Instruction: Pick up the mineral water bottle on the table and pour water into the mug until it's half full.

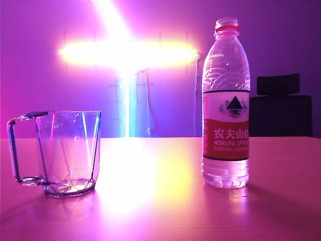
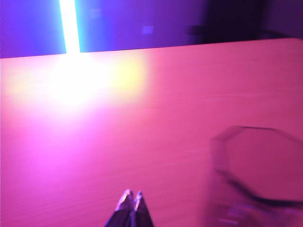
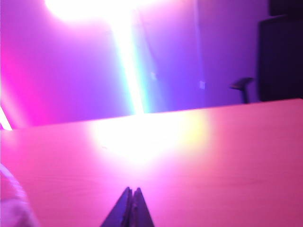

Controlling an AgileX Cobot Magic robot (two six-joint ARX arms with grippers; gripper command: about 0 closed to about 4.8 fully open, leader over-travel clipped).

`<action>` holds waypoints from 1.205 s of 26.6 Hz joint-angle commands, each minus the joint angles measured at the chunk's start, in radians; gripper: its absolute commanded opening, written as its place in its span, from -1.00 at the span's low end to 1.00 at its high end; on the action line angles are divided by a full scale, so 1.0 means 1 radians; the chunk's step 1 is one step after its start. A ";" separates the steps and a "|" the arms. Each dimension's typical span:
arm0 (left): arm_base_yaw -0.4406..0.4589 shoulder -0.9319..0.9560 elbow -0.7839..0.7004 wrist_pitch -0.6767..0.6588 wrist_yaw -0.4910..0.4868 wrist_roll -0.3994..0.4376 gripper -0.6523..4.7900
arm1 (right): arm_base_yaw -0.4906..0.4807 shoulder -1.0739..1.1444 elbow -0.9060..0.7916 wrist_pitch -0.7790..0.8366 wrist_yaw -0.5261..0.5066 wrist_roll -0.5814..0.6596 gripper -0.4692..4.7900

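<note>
One uncapped, red-ringed mineral water bottle (image 1: 225, 103) right of frame, faceted mug (image 1: 68, 153) left on the bench (image 1: 160, 201); left gripper (image 2: 132, 197) and right gripper (image 3: 132, 193) both closed tight, empty, low in their wrist views.

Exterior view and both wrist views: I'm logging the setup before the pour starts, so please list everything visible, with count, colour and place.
mineral water bottle: one, clear with red-and-white label, upright on the right of the table, no cap visible.
mug: one, clear faceted, upright on the left, handle pointing left, looks empty.
table: one, pinkish-orange under purple light.
chair: one, dark, behind the table at right.
light bars: a bright cross on the back wall.
left gripper: shut, empty, above the table near the mug.
right gripper: shut, empty, above the table.
</note>
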 commanded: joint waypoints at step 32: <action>-0.279 0.021 0.004 0.014 0.010 -0.003 -0.77 | 0.370 0.898 0.159 0.377 -0.154 -0.164 1.00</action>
